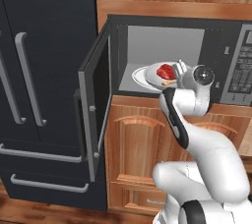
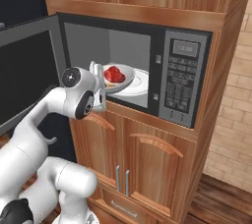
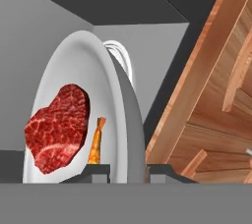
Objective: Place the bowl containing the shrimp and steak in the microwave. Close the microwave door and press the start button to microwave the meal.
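The microwave [image 1: 162, 41] [image 2: 147, 46] is built into wood cabinetry, and its door [image 1: 96, 100] [image 2: 24, 75] is swung wide open to the left. My gripper [image 3: 129, 171] [image 1: 178, 73] [image 2: 100, 86] is shut on the near rim of the shallow white bowl [image 3: 74, 61] [image 1: 153, 81] [image 2: 127, 73]. The bowl sits at the front of the cavity, over the white turntable [image 2: 142, 84]. In the bowl lie the red steak [image 3: 58, 127] [image 1: 165, 72] [image 2: 114, 74] and a small orange shrimp [image 3: 96, 142]. The keypad [image 1: 241, 70] [image 2: 179, 83] is at the microwave's right.
A dark fridge [image 1: 44, 70] with grey handles stands left of the open door. Wood cabinet doors [image 1: 142, 154] [image 2: 147, 164] are below the microwave, with more above. A brick wall [image 2: 231, 120] lies to the far right.
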